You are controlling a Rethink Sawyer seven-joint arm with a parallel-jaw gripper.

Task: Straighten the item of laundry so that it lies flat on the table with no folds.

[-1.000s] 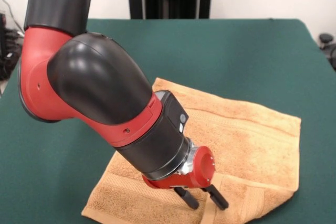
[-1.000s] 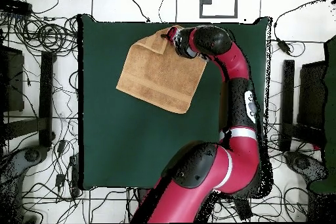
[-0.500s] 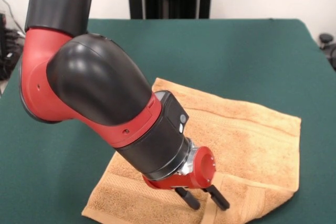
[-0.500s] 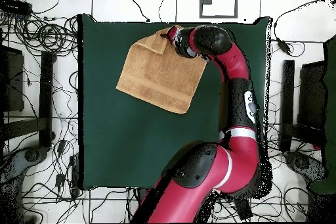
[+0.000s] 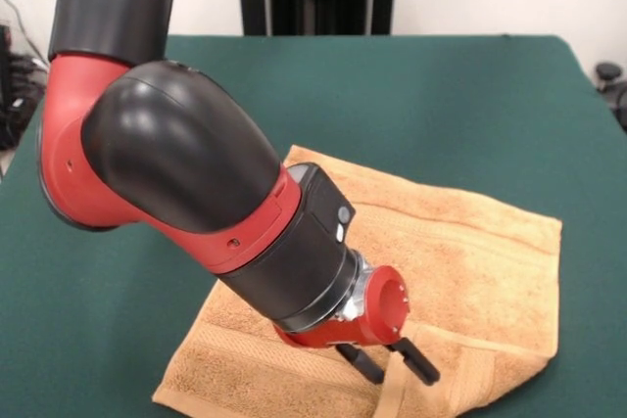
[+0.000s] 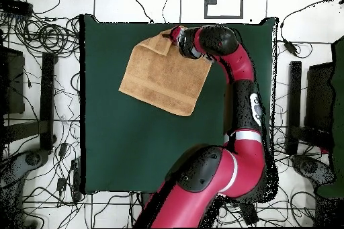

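Your gripper (image 5: 390, 363) hovers with fingers (image 5: 361, 362) apart, straddling the folded-over corner flap of the towel (image 5: 460, 261) directly beneath, on the green surface (image 5: 441, 105).

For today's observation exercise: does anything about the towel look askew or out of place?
Yes. The towel lies skewed to the table edges, and a corner beside the gripper is folded over onto it, so it isn't flat.

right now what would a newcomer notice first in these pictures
The big red and black arm fills the front view, its gripper open just over a fold in the orange-tan towel. From overhead, the towel lies askew near the far edge of the green table, one corner folded over by the gripper.
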